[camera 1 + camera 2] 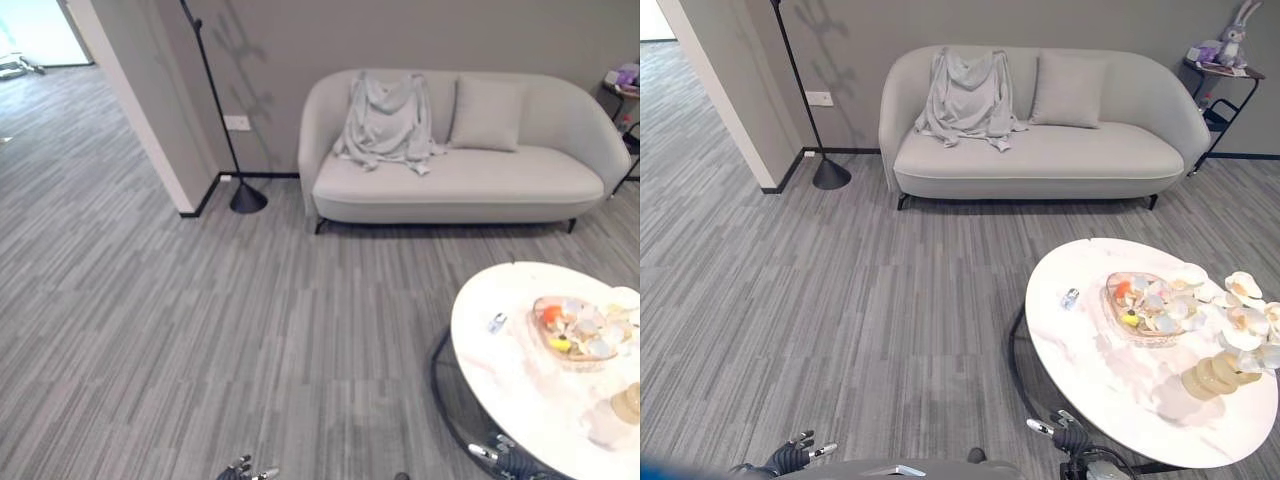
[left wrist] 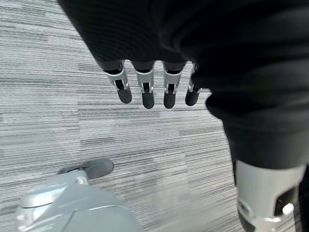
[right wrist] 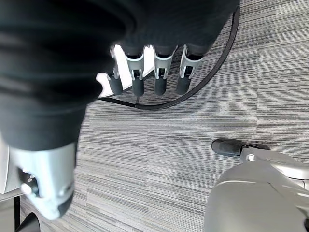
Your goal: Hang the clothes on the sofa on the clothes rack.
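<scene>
Grey garment (image 1: pixel 388 122) lies draped over the sofa (image 1: pixel 500 180) backrest at 12 o'clock; rack pole (image 1: pixel 215 100) stands at 11. Left hand (image 2: pixel 145 87) and right hand (image 3: pixel 154 72) hang released, empty, over carpet.

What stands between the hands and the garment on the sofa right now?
Nothing visible on the direct line: bare carpet runs from both hands, left hand and right hand, to the garment draped over the sofa. The round white table sits right of that path.
</scene>
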Available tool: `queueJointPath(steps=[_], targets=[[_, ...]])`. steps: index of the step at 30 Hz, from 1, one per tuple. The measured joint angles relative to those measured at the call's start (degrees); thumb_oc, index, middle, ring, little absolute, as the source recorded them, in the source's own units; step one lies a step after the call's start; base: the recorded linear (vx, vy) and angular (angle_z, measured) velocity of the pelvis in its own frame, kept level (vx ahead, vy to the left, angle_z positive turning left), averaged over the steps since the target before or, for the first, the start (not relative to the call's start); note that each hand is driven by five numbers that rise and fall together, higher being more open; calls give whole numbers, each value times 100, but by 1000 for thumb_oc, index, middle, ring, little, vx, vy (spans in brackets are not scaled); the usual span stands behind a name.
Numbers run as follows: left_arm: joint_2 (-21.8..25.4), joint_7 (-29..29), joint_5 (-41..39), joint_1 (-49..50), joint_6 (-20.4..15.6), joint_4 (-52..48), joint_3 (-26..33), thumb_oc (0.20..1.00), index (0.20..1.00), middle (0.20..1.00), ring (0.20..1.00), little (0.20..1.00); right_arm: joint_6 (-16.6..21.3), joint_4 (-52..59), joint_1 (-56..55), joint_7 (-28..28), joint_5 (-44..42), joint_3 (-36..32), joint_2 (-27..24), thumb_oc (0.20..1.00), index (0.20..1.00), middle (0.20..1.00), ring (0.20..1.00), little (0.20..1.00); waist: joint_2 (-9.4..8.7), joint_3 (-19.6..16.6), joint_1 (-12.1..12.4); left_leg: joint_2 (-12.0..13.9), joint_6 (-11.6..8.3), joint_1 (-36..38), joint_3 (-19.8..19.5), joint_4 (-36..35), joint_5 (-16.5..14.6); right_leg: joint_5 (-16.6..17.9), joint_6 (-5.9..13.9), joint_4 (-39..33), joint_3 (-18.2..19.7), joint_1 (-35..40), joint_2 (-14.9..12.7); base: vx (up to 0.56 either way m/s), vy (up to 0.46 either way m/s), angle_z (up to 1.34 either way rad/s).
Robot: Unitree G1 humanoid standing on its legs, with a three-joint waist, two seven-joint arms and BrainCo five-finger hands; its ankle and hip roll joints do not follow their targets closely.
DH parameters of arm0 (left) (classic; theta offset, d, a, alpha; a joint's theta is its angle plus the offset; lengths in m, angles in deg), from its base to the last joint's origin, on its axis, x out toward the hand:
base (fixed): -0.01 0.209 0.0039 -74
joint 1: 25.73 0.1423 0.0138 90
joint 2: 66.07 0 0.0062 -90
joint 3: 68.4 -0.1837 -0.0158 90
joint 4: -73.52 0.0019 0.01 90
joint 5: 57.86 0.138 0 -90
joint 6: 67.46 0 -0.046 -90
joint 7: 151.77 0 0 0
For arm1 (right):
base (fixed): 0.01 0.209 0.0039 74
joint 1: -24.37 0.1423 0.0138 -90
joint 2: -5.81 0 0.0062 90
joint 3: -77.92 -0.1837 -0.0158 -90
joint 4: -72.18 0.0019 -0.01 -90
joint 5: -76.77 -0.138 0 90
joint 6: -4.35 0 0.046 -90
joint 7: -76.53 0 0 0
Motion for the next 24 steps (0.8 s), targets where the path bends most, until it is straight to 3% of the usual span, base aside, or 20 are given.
queueJointPath(steps=[24], targets=[[0,123,-2,-208,-7,-273,0,1000,1000,1000,1000,1000,0,-27,-17,5,8,5,0,1000,1000,1000,1000,1000,-27,-5,-7,0,-1,-2,-7,0,3,-6,3,0,-7,1,0,0,0,0]])
